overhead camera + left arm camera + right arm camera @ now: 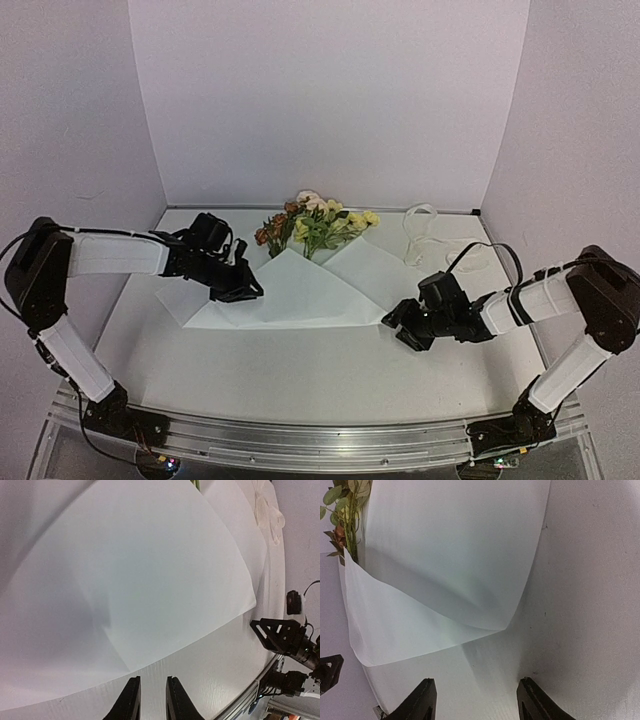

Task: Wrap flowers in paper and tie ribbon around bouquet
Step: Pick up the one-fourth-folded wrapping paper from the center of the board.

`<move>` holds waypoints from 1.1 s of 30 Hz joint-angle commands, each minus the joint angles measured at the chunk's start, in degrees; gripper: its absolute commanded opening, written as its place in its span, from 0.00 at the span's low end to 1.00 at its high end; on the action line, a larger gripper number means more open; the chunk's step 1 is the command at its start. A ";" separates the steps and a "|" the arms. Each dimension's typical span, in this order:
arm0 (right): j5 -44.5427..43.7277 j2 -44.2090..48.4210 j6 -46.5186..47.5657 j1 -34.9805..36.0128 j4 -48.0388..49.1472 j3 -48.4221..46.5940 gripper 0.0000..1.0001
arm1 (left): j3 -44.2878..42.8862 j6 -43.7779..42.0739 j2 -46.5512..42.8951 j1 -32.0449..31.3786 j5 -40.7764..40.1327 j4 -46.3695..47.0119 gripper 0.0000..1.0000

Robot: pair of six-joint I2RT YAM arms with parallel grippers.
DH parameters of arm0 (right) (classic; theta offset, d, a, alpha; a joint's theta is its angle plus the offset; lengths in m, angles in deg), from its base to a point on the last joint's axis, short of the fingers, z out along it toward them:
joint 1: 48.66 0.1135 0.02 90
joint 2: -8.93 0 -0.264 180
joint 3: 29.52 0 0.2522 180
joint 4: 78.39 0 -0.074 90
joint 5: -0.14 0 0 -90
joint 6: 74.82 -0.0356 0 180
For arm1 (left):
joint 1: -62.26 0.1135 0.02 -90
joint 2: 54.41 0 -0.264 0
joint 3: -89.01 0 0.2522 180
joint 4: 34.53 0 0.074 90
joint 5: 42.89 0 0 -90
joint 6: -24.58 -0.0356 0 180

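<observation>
- So, right gripper [476, 681] gapes wide and empty beside the paper [455, 555] corner; left gripper [152, 679] is barely parted, holding nothing.
- Paper lies mid-table, folded over the flowers [315, 225].
- Looks thin and floppy, so I'd pinch a loose corner.

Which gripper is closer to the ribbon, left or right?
Right. The right gripper sits beside the paper, with the ribbon beyond it toward the back wall. The left gripper is across the paper, on its left side.

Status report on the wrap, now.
Left gripper slightly open, empty. Right gripper open, empty, clear of paper. Paper folded over flowers, lying flat. Ribbon loose at back right, nothing blocking.
</observation>
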 commanded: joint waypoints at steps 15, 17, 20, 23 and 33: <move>-5.88 -9.25 -0.21 -0.38 12.58 1.28 0.51 | -26.63 -5.40 28.71 -3.91 6.72 3.60 0.18; -6.43 -9.20 0.31 -0.38 12.98 1.43 0.51 | -27.44 -5.34 29.98 -3.92 6.07 2.96 0.18; -7.38 -8.87 0.89 -0.37 13.75 1.86 0.50 | -28.44 -5.35 31.67 -3.92 5.09 1.61 0.17; -8.74 -8.29 0.80 -0.38 14.47 2.90 0.50 | -28.78 -5.20 32.68 -3.91 4.61 1.08 0.16; -10.03 -10.08 -0.26 -0.63 17.89 2.60 0.44 | -29.42 -5.08 33.56 -3.91 4.28 0.31 0.16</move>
